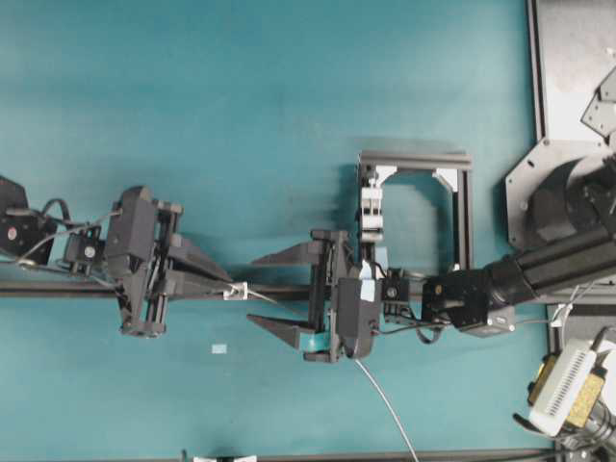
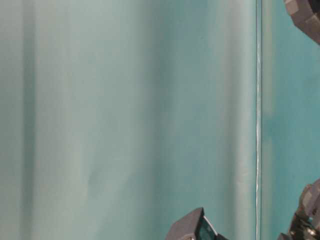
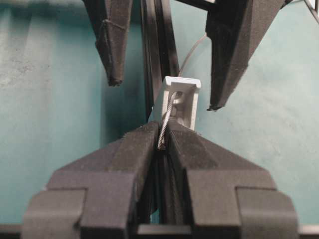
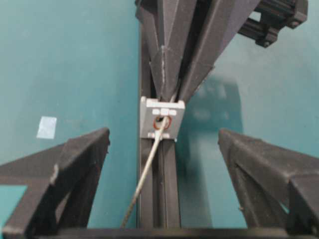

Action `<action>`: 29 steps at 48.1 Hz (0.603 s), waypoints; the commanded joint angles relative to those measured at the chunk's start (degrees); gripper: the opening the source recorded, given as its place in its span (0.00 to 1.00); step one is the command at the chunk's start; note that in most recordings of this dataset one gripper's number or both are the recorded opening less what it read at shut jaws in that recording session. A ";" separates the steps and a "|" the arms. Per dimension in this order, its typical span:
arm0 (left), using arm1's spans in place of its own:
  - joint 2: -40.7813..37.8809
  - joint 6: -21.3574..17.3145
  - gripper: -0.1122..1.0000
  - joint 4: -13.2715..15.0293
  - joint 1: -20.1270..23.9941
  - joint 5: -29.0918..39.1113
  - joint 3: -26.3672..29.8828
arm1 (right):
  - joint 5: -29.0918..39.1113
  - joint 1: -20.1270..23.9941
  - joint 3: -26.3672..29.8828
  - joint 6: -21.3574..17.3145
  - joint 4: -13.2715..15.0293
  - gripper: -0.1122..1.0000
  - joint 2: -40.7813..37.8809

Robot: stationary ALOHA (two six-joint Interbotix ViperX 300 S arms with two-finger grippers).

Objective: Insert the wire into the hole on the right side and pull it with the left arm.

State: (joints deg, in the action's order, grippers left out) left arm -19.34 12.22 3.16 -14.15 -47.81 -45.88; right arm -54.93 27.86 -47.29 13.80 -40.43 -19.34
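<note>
The small white block [image 3: 180, 98] sits on a black rail, and its hole [image 4: 160, 122] is ringed in red. The thin pale wire [image 4: 145, 172] passes through the hole. Its frayed end comes out on the far side, where my left gripper [image 3: 163, 131] is shut on it just behind the block [image 1: 236, 290]. My right gripper [image 4: 162, 133] stands wide open, one finger on each side of the rail, touching nothing. From above, the left gripper [image 1: 225, 282] touches the block and the right gripper [image 1: 252, 289] faces it. The wire [image 1: 385, 404] trails toward the table's front edge.
The black rail [image 1: 58, 289] runs across the teal table under both grippers. A black frame with a taller white clamp [image 1: 371, 207] stands behind the right wrist. A small pale tape patch [image 1: 218, 348] lies near the front, and metal plates [image 1: 577, 58] sit at far right.
</note>
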 commanded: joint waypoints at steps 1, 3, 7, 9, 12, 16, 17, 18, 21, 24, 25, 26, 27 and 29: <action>2.81 0.09 0.02 -0.26 -1.14 0.09 0.09 | 0.18 0.18 0.35 -0.09 0.18 0.96 1.93; 3.16 0.09 0.02 -0.44 -1.23 0.44 -0.09 | 0.35 0.18 0.35 -0.09 0.00 0.96 1.93; 4.13 0.09 0.02 -0.44 -1.14 1.32 -0.62 | 0.62 0.26 0.35 -0.09 0.18 0.96 1.93; 4.83 0.09 0.02 -0.26 -1.14 2.02 -0.88 | 0.62 0.26 0.35 -0.09 0.00 0.96 1.93; 5.54 0.09 0.01 -0.44 -1.23 2.90 -1.05 | 0.79 0.26 0.35 -0.18 0.00 0.96 1.93; 6.50 0.09 0.01 -0.44 -1.41 3.96 -1.41 | 0.97 0.35 0.35 -0.18 0.18 0.96 1.93; 6.77 0.09 0.01 -0.44 -1.49 4.22 -1.58 | 0.97 0.35 0.35 -0.26 0.18 0.96 1.93; 7.03 0.09 0.01 -0.53 -1.58 4.48 -1.67 | 0.97 0.35 0.26 -0.26 0.00 0.96 1.93; 7.91 0.18 0.01 -0.44 -1.76 5.54 -2.29 | 0.97 0.44 0.35 -0.26 0.18 0.95 1.93; 9.14 0.26 0.01 -0.44 -2.02 6.59 -3.43 | 0.97 0.53 0.26 -0.26 0.18 0.95 1.93; 9.58 0.35 0.01 -0.44 -2.20 6.77 -3.78 | 1.05 0.62 0.26 -0.26 0.18 0.95 1.93; 10.02 0.35 0.01 -0.53 -2.20 6.94 -4.22 | 0.97 0.62 0.26 -0.26 0.18 0.95 1.93; 10.46 0.35 0.01 -0.53 -2.29 7.12 -4.57 | 1.05 0.70 0.26 -0.26 0.18 0.95 1.93; 11.60 0.53 0.01 -0.53 -2.46 7.21 -5.45 | 1.05 0.70 0.26 -0.26 0.18 0.95 1.93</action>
State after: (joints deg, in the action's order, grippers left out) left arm -11.16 12.57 2.81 -16.00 -40.69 -50.71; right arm -53.70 28.30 -47.29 13.62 -40.43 -19.34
